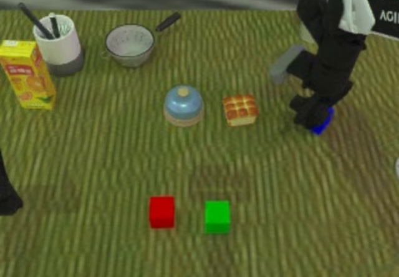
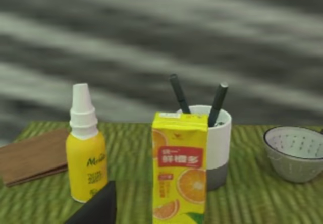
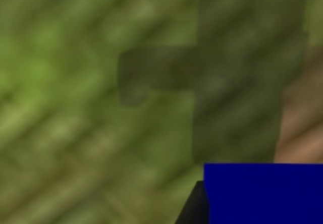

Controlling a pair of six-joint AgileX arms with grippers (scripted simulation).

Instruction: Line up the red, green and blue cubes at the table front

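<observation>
At the front of the olive-green table (image 1: 93,165) the red cube (image 1: 161,211) and the green cube (image 1: 217,216) sit side by side, a small gap between them. Farther back on the right, the blue cube (image 1: 323,125) peeks out from under my right gripper (image 1: 315,116), which is shut on it. In the right wrist view the blue cube (image 3: 262,193) fills the corner with a dark finger (image 3: 194,209) against its side, and the arm's shadow lies on the mat below. My left gripper (image 1: 7,199) is parked at the left edge, open; one finger (image 2: 98,209) shows in its wrist view.
Behind the cubes stand a blue bell (image 1: 183,105) and an orange-brown bun (image 1: 240,110). At the back left are a yellow juice carton (image 1: 28,74), a white cup with pens (image 1: 59,43) and a strainer bowl (image 1: 129,43). A yellow bottle (image 2: 86,158) and a wooden board (image 2: 30,156) stand beyond.
</observation>
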